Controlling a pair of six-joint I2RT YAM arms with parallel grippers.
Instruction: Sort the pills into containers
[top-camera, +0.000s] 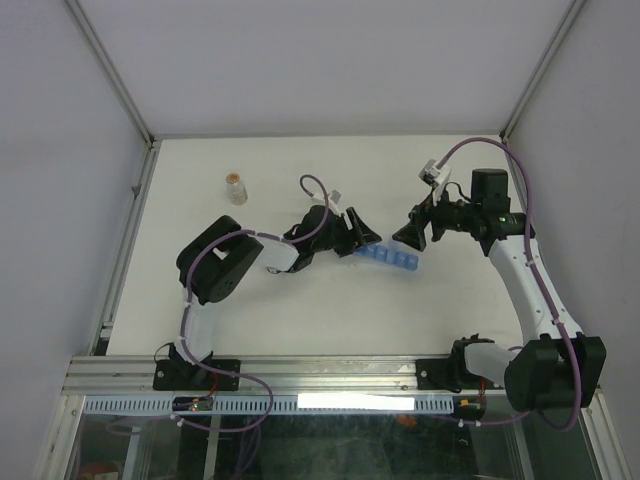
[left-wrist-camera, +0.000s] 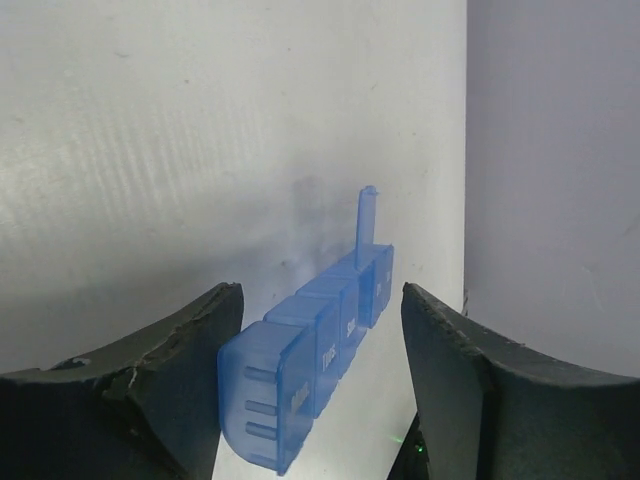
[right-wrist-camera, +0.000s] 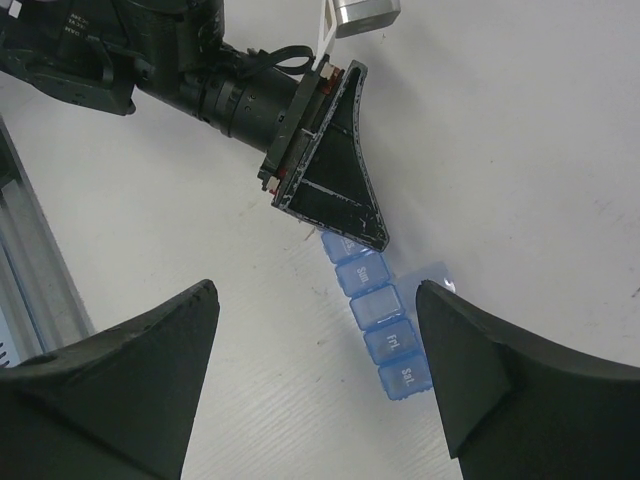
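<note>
1. left gripper (left-wrist-camera: 322, 295): jaws spread, straddling the left end of the containers (left-wrist-camera: 320, 350). There's a clear gap on one side. The other finger (left-wrist-camera: 170, 365) sits close to the wall, and I can't tell if it touches. Not a pinch.
2. right gripper (right-wrist-camera: 315, 290): jaws spread wide with nothing between them, hanging just right of the strip, tips pointing at it.
3. The containers are one blue strip lying flat on the table (top-camera: 300, 320), a bit right of centre, between the two grippers. It runs left to right.
4. One lid (left-wrist-camera: 367, 215) stands upright further along the strip from the left gripper. The other lids look shut.
5. My read of the step: steady the strip so the compartments can be worked.
   - Close the left jaws low on the side walls, square across one compartment, not on the lids.
   - Keep it light. The thin plastic will probably flex or skid on a smooth table.
   - Bring the right gripper in from above, clear of the raised lid.
6. Hard to make out:
   - No loose pills show in any view.
   - The small bottle (top-camera: 236, 187) at far left has tan-orange contents, too small to identify.
   - I can't see inside the compartments.
   - The left end of the strip is hidden behind the left finger in the right wrist view.
   - Some day labels are legible there, the rest blurred.
</note>
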